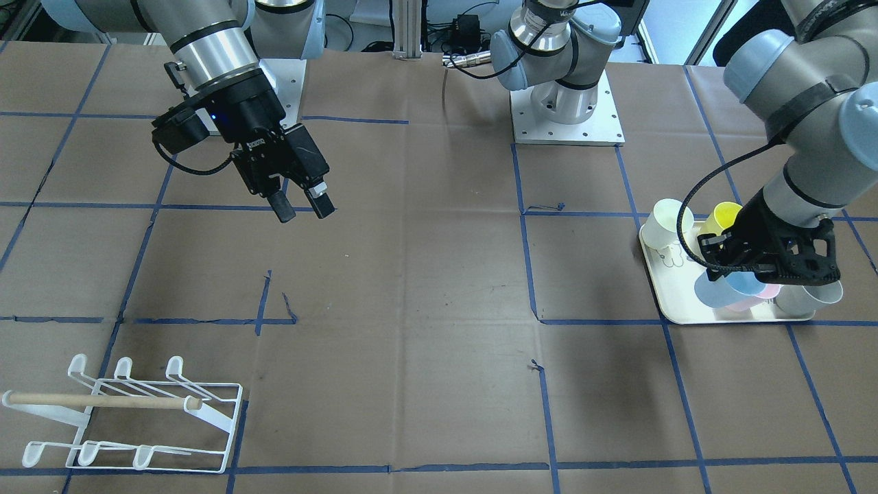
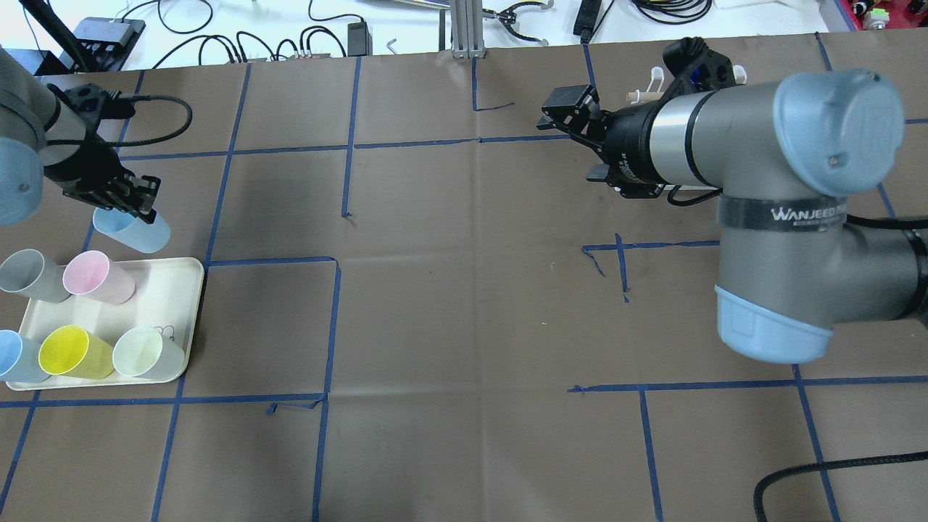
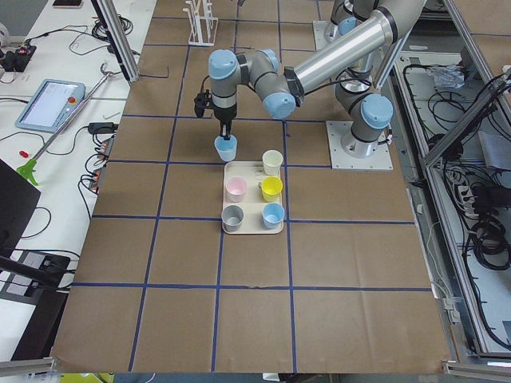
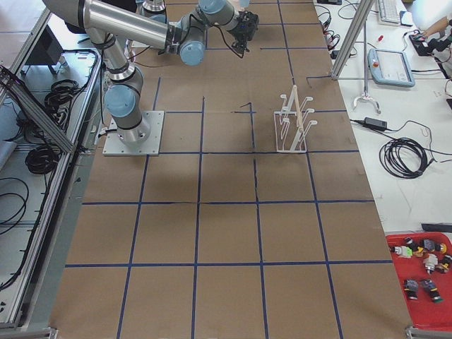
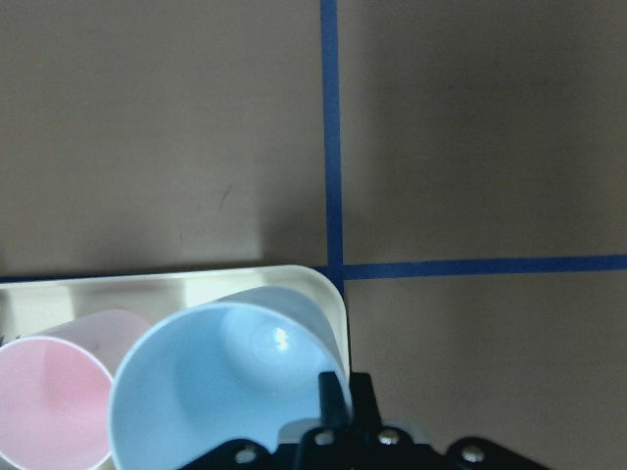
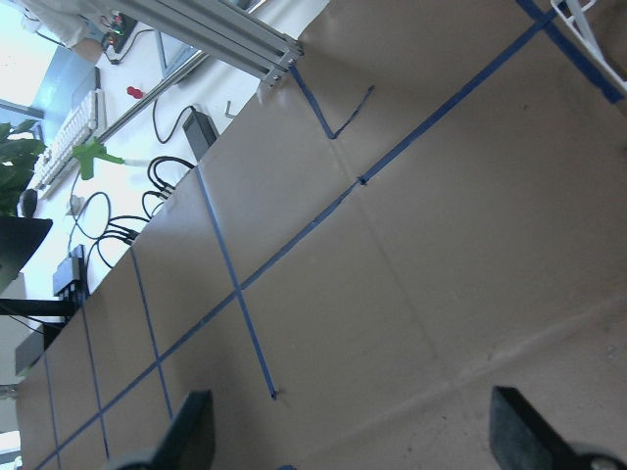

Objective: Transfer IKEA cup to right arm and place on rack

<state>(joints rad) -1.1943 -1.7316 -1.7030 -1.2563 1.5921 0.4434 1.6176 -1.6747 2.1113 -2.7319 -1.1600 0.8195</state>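
My left gripper [image 1: 720, 264] is shut on the rim of a light blue IKEA cup [image 1: 721, 289], one finger inside and one outside. It holds the cup over the far edge of the cream tray [image 2: 185, 290]. The left wrist view shows the cup's open mouth [image 5: 220, 387] above the tray corner. My right gripper [image 1: 303, 208] hangs open and empty above the table on the other side, its fingers spread wide in the right wrist view [image 6: 353, 441]. The white wire rack [image 1: 130, 418] with its wooden dowel stands near the table's far edge, well apart from both grippers.
Several other cups stand on the tray: grey [image 2: 32, 274], pink [image 2: 98, 275], yellow [image 2: 72, 351], pale green [image 2: 148, 351] and another blue one [image 2: 14, 355]. Brown paper with blue tape lines covers the table. Cables lie beyond the far edge.
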